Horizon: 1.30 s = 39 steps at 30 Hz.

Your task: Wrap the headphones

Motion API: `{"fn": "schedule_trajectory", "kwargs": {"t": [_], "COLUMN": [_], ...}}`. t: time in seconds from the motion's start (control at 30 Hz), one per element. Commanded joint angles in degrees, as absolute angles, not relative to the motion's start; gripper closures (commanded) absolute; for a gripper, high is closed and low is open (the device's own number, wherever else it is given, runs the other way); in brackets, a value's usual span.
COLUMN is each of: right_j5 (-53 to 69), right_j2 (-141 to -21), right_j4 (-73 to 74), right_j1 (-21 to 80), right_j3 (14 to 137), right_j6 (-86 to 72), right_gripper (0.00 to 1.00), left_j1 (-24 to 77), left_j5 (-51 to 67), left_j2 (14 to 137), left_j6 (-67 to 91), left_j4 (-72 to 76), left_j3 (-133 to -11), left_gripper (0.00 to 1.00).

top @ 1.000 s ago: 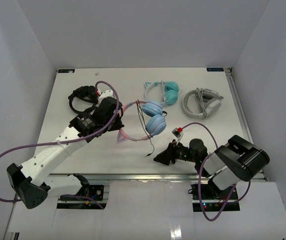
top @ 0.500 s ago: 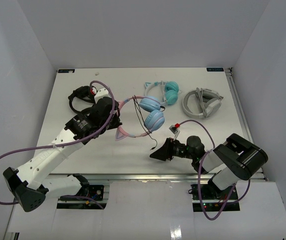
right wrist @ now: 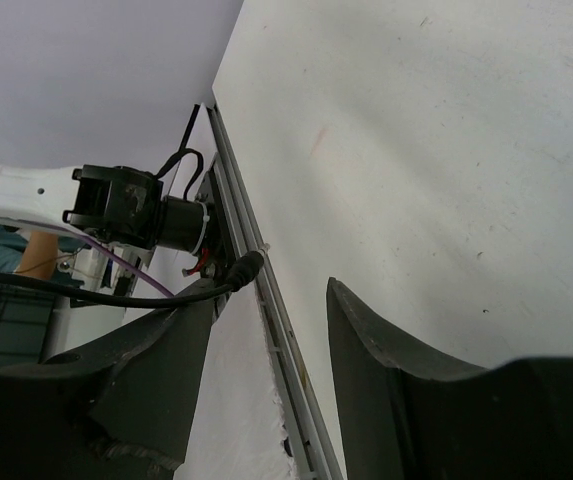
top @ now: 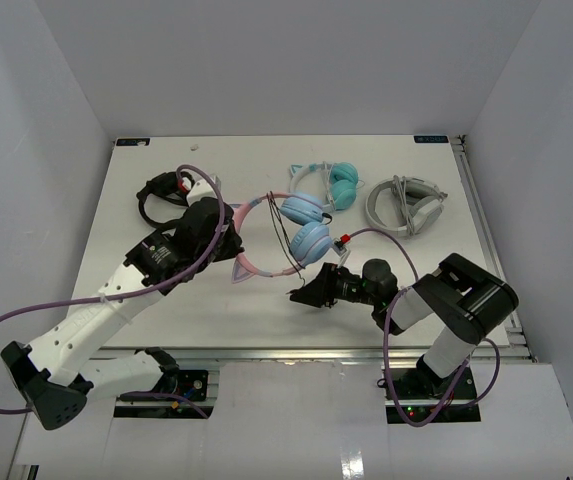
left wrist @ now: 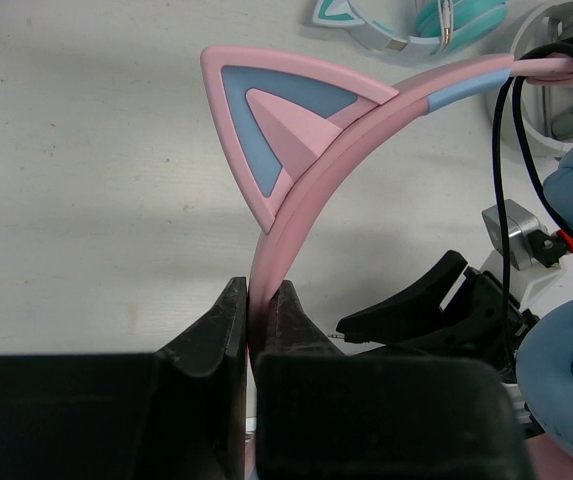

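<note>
Two grippers are sitting close together near the middle of the white tabletop (top: pixel 146 300). The left gripper (top: pixel 230 240) is clenching the pink headband (left wrist: pixel 296 215) of the headphones (top: pixel 266 232). In the left wrist view, its two black fingers (left wrist: pixel 216 330) are pinching the band from either side, just below the pink and blue cat ear (left wrist: pixel 271 125). The headphones are being held up above the middle of the tabletop. The headband is arching toward the left edge, and the light blue ear cups (top: pixel 302 209) are pointing toward the right edge.

The thin black cable (left wrist: pixel 500 200) is draping in loops over the headband beside the cups and trailing down toward the near edge. There the right gripper (top: pixel 298 295) is lying low over the tabletop, just on the near side of the lower cup. Its jaws are standing apart with a clear gap between them. In the right wrist view, the cable's plug (right wrist: pixel 244 266) is lying against the tip of one finger (right wrist: pixel 171 365), while the other finger is standing clear of it, so nothing is being squeezed.

Teal headphones (top: pixel 333 184) and grey-white headphones (top: pixel 406 207) are lying toward the far right corner, apart from the grippers. A black object (top: pixel 161 190) is sitting near the far left corner.
</note>
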<state>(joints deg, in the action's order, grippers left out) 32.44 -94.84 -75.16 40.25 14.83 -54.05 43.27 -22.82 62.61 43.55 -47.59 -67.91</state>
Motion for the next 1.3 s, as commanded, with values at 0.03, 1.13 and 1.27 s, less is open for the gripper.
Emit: {"fn": "schedule_trajectory", "kwargs": {"t": [0.03,1.13,1.27], "right_j5": [32.52,22.73,20.27], "right_j2": [-93.41,-84.38,-83.41], "right_j4": [-108.19,-107.21,-103.38], "right_j1": [40.44,40.23,39.64], "right_j3": [16.07,5.37,4.89], "right_j6": [-53.32,-33.73,-32.6], "right_gripper": [0.44,0.92,0.92], "left_j1": [43.15,42.63,41.98], "left_j5": [-21.08,-8.22,-4.61], "left_j2": [60.03,58.07,57.06], "left_j6": [45.17,46.96,46.85], "left_j4": [-42.62,-39.47,-37.73], "left_j3": [-67.4,-59.21,-58.45], "left_gripper": [1.0,1.0,1.0]}}
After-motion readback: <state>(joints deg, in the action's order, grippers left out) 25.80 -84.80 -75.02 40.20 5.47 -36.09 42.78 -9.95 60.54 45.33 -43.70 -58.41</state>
